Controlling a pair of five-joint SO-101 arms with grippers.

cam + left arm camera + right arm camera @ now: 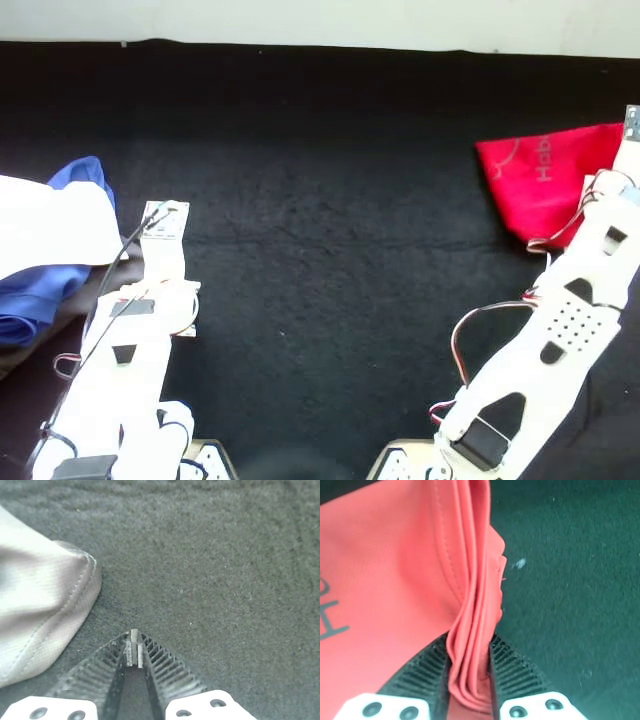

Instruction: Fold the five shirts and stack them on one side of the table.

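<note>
Black table (330, 250): red shirt (545, 185) at right edge, right gripper (470, 645) pinching its layered fold. Left gripper (134, 650) pressed together, empty, by white shirt (50, 225), left edge. Prob. placing red; next: let go w/o unfolding.

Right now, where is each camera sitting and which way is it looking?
High view: fixed above the table, looking down; both arms, red shirt, white shirt, blue shirt.
Left wrist view: on the left wrist, facing the table beside the white shirt; left gripper shut, empty.
Right wrist view: on the right wrist, facing the red shirt; right gripper shut on it.
High and right wrist views share the red shirt; high and left wrist, the white shirt.
</note>
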